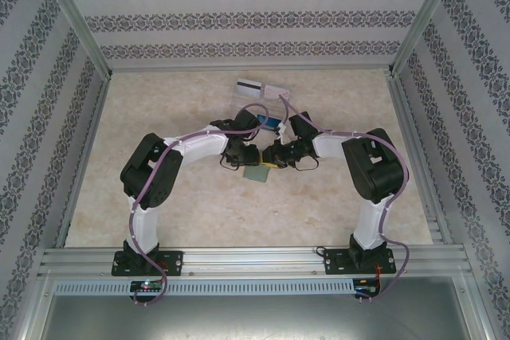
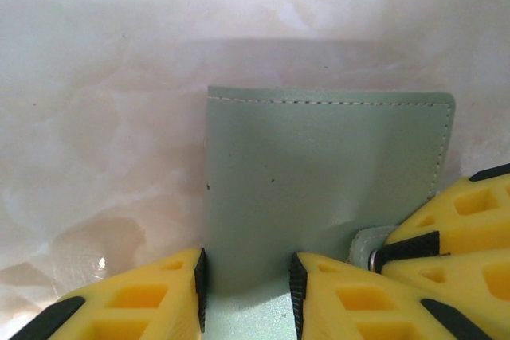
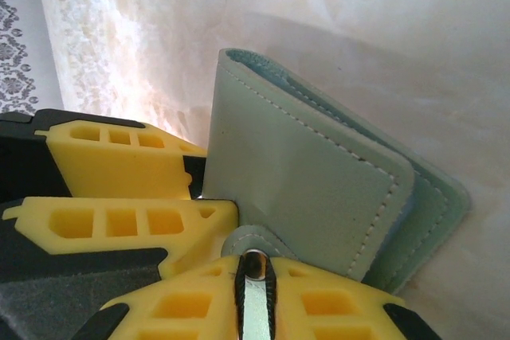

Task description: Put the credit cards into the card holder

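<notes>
Grey-green card holder (image 1: 256,173) on marbled tabletop (image 1: 199,220), cover lifted ajar. Right gripper (image 3: 255,296) at holder's snap-tab corner, jaws clamped on tab. Left gripper (image 2: 247,292) at holder's left side, jaws straddling its edge; grip unclear. Credit cards (image 1: 256,88) beyond holder.

The card holder (image 1: 256,173) is a small grey-green wallet with pale stitching, folded over at the middle of the table, its layers slightly parted along one edge and its snap tab (image 3: 241,240) sticking out. Well beyond it lie a white card with a black stripe (image 1: 249,85) and a pale pink card (image 1: 276,90) side by side. A blue card (image 1: 269,123) lies nearer, partly hidden.
</notes>
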